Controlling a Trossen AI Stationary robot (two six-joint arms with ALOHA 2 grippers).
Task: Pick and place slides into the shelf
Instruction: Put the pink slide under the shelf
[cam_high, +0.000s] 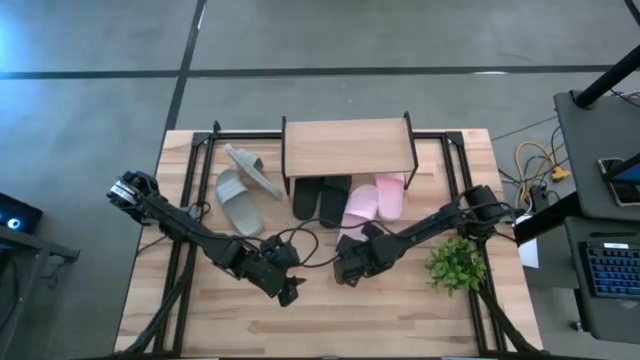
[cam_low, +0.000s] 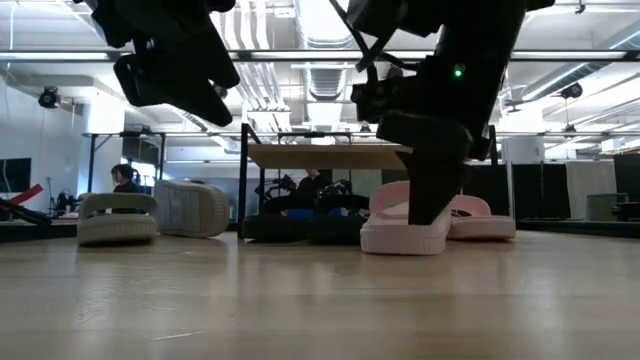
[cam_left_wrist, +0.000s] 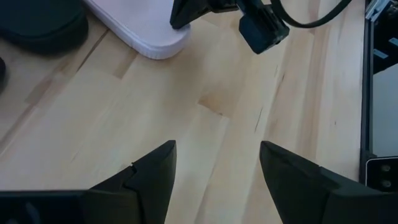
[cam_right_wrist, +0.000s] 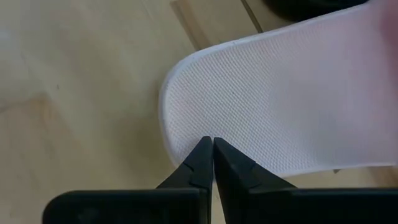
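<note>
Right claw (cam_high: 347, 268) sits at the heel of a pink slide (cam_high: 359, 206) before the shelf (cam_high: 347, 146).

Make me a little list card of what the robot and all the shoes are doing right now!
Shelf: shelf at the table's far side
Black slides: black pair side by side, partly under the shelf
Pink slides: one pink slide partly under the shelf; nearer pink slide beside it, heel toward the arms
Grey slides: flat grey slide left of the shelf; tilted grey slide beside it
Right gripper: right gripper shut, tips at the nearer pink slide's heel edge
Left gripper: left gripper open over bare table
Plant: plant by the right arm
</note>
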